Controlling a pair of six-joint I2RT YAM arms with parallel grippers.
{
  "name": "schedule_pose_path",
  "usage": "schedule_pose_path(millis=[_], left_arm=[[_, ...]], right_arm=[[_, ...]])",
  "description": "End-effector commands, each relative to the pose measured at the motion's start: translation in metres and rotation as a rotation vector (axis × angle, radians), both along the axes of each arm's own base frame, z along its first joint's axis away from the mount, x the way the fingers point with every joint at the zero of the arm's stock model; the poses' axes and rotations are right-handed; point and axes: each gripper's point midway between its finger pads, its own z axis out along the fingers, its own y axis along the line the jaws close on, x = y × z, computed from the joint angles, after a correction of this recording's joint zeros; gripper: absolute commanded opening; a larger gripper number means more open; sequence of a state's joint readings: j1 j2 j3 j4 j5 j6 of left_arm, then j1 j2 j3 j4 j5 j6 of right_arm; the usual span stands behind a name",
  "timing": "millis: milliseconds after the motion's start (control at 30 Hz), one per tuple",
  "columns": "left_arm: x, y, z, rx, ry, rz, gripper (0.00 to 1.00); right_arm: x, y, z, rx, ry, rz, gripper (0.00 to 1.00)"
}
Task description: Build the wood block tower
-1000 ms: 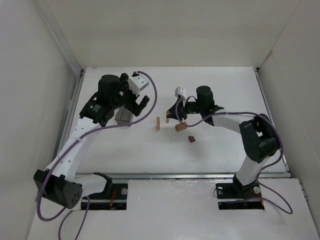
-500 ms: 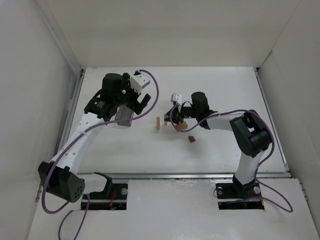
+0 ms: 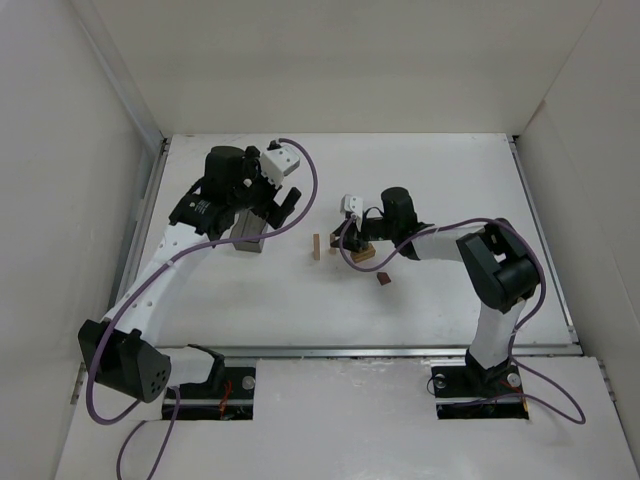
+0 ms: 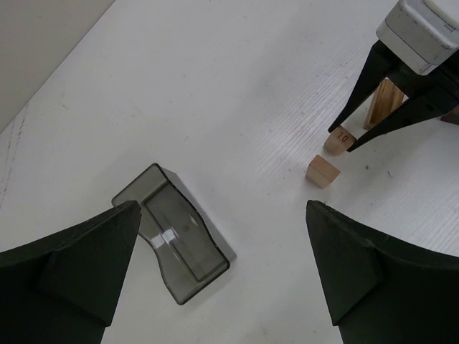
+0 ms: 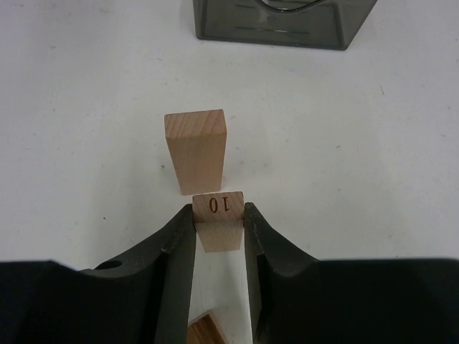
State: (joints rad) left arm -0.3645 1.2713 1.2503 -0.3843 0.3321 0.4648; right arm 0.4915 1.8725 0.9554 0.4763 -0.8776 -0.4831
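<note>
My right hand (image 5: 219, 215) pinching the block marked 10 (image 5: 219, 203) at the middle of the desk (image 3: 450, 180), second tan upright (image 5: 195, 150) just beyond it, reddish-brown block (image 3: 382, 279) nearer the near edge, left hand (image 4: 222, 215) spread over the grey box (image 4: 172, 240)

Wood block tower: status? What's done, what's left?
Done: nothing stacked yet; one tan upright stands alone. In hand: right gripper is shut on the block marked 10, close to that upright. Left gripper is open above the grey box. Remaining: another tan piece and the reddish-brown block lie unplaced.
</note>
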Motion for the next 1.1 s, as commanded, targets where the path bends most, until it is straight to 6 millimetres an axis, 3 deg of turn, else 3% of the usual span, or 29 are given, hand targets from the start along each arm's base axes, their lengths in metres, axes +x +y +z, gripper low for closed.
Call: schedule_pose_path(millis=[0,433,733,933,1067], left_arm=[[0.003,-0.005,0.024,-0.044,-0.056,-0.009,1.00],[0.006,-0.007,0.021,-0.045,-0.046,-0.017,1.00],[0.006,-0.007,0.021,-0.045,-0.046,-0.017,1.00],[0.006,-0.009,0.019,-0.050,-0.044,-0.025,1.00],[0.006,-0.009,0.019,-0.050,-0.044,-0.025,1.00]], right_arm=[[-0.006,0.005,-0.001,0.008,-0.041,0.074,0.00],[-0.016,0.006,-0.011,-0.017,-0.051,0.123,0.00],[-0.017,0.010,-0.002,0.009,-0.033,0.142,0.00],[-0.019,0.021,0.015,0.089,-0.019,0.153,0.00],[-0.018,0.023,0.011,0.100,0.009,0.143,0.00]])
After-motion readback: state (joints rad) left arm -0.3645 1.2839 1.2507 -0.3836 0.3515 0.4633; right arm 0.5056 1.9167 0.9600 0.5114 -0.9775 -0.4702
